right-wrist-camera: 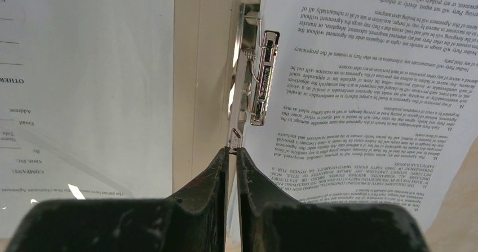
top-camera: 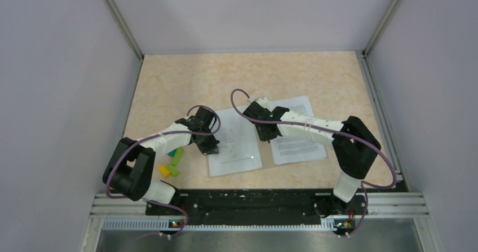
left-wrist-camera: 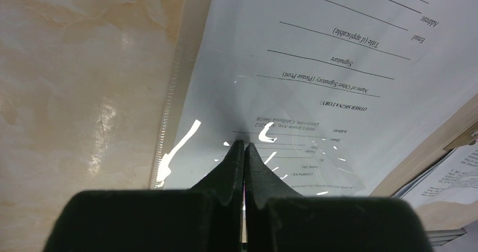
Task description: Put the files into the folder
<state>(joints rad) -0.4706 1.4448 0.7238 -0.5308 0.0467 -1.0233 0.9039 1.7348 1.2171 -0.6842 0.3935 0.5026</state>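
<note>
Both pincers are closed: if the right gripper (right-wrist-camera: 232, 149) slips off the metal clip (right-wrist-camera: 264, 77) at centre frame, the sheet (left-wrist-camera: 315, 49) beneath the left gripper (left-wrist-camera: 244, 144) could skew off the folder (right-wrist-camera: 203, 49).

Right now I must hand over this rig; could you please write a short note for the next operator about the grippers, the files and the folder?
The left gripper is shut, its tips down on the glossy left sheet.
The right gripper is shut, tips at the near end of the metal clip; a grasp cannot be confirmed.
The folder lies open, one sheet on each side of its spine; the right sheet reaches the clip.
Done: files laid on the folder. Left: probably secure them and close the folder.
</note>
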